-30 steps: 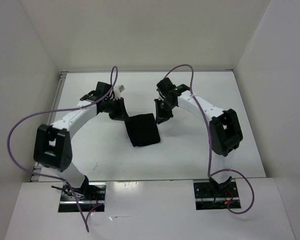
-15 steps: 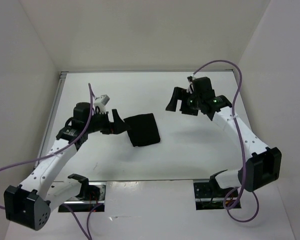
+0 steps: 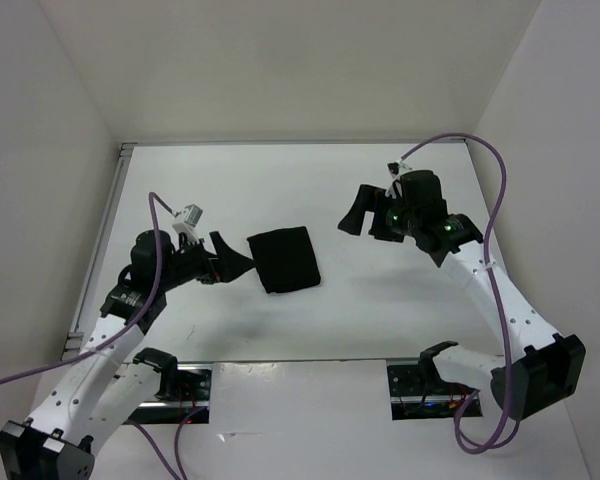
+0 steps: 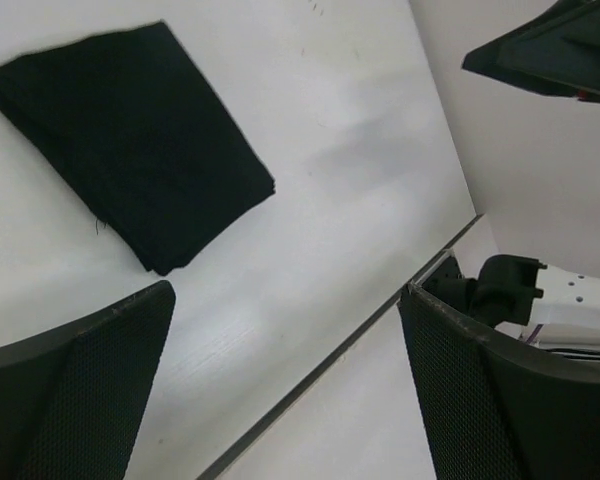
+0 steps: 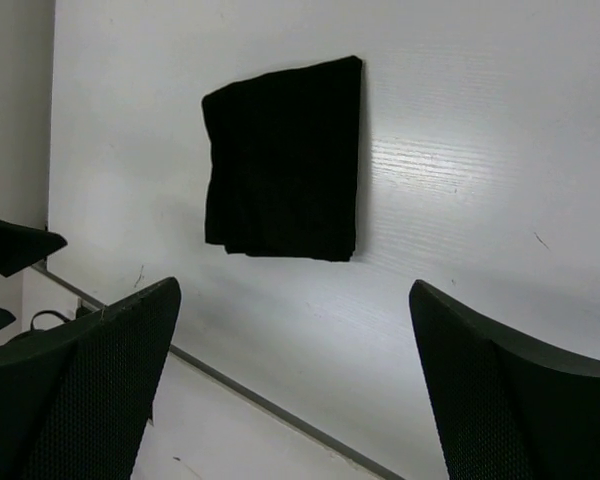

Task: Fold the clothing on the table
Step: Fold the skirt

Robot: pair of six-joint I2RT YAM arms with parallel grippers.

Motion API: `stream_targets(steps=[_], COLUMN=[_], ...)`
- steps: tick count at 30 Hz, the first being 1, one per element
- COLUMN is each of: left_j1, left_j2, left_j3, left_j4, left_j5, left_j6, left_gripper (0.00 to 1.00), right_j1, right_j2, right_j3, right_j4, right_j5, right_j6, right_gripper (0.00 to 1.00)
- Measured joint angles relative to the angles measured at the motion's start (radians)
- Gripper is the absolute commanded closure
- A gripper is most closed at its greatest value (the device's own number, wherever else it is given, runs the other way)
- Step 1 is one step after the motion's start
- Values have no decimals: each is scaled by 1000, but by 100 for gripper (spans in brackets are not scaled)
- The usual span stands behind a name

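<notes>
- The clothing (image 3: 284, 261) lay as a compact, folded black rectangle near the middle of the desk (image 3: 410, 310), a little toward its left edge and well clear of every corner.
- The left pincer (image 3: 232, 258) was spread wide and held nothing. It hung just beside the garment's left edge, and the wrist view showed white desk between its fingers and the cloth.
- The right pincer (image 3: 360, 215) was also spread wide and empty. It stood well apart from the garment, toward the far right corner.
- Risk: the left fingers sat so near that a low sweep would probably snag the edge and drag the fold open.
- Risk: the stacked layers looked slightly uneven at one edge, so the soft fabric might relax and spread unpressed.
</notes>
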Motion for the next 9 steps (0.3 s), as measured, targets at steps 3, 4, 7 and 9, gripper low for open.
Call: stream_targets(steps=[3,4,7,9], left_j1=[0,0,0,0], left_j2=[4,-3,-39,-60], left_j3=[-26,-30,-38,-39], left_j4=[-11,-11,-6,2], left_j5=[1,0,1,0], left_j6=[-28,-35,-58,-71], left_gripper=[0,0,0,0], right_j1=[0,0,0,0], right_j2=[-19,-24,-45,-59], right_j3=[-23,-24,-37,-53], right_j4=[0,-1,11,15], right_j5=[0,0,-1,-7], right_j6=[0,0,1,5], right_gripper=[0,0,0,0])
